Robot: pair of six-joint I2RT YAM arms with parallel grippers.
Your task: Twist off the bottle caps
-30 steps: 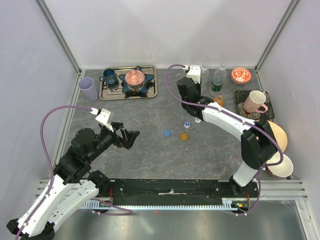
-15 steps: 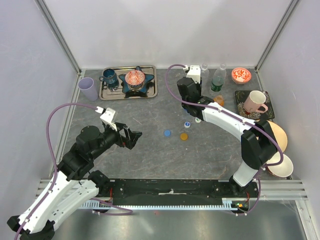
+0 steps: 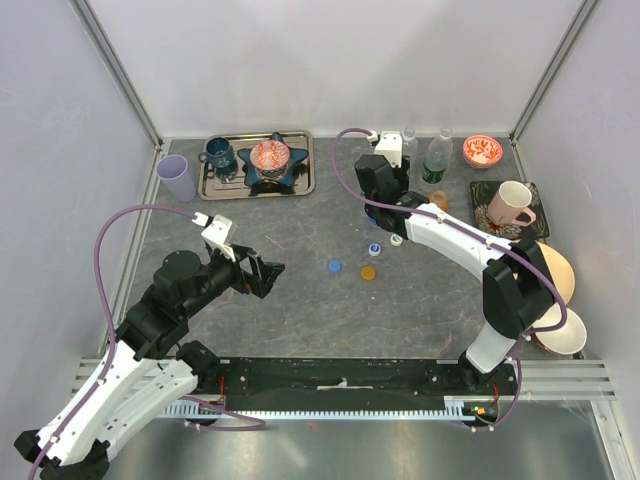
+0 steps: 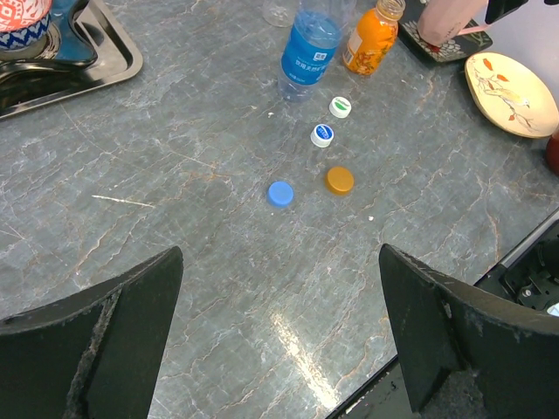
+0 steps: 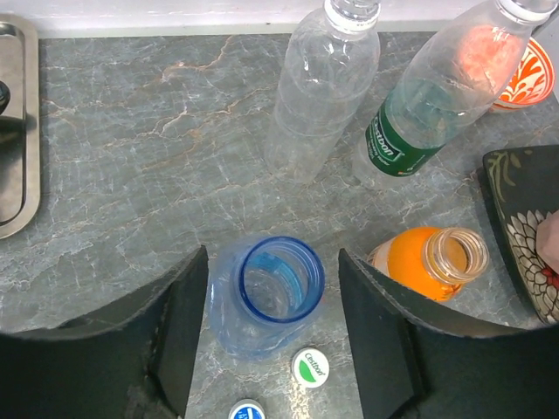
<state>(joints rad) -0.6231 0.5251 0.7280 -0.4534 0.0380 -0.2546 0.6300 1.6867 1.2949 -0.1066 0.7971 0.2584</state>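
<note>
Four bottle caps lie loose on the table: blue [image 4: 280, 193], orange [image 4: 340, 180], white with blue [image 4: 323, 134] and white with green [image 4: 340, 106]. From above they show as blue [image 3: 335, 266], orange [image 3: 368, 271], white-blue [image 3: 374, 249] and white-green [image 3: 397, 239]. My right gripper [image 5: 272, 279] is open, its fingers either side of the uncapped blue bottle [image 5: 278, 292]. The white-green cap [image 5: 310, 367] lies just in front of that bottle. An uncapped orange bottle [image 5: 432, 262] stands to its right. My left gripper [image 4: 279, 253] hangs wide open and empty above bare table, short of the caps.
A clear bottle [image 5: 327, 78] and a green-labelled bottle [image 5: 428, 105] stand behind the blue one. A metal tray [image 3: 300, 185] with a mug and bowl sits at the back left, beside a purple cup [image 3: 177, 178]. A pink mug [image 3: 511, 205], plates and bowls line the right edge.
The left arm shifted slightly toward the middle of the table, then held still. The right gripper's jaws have spread apart around the blue bottle.
</note>
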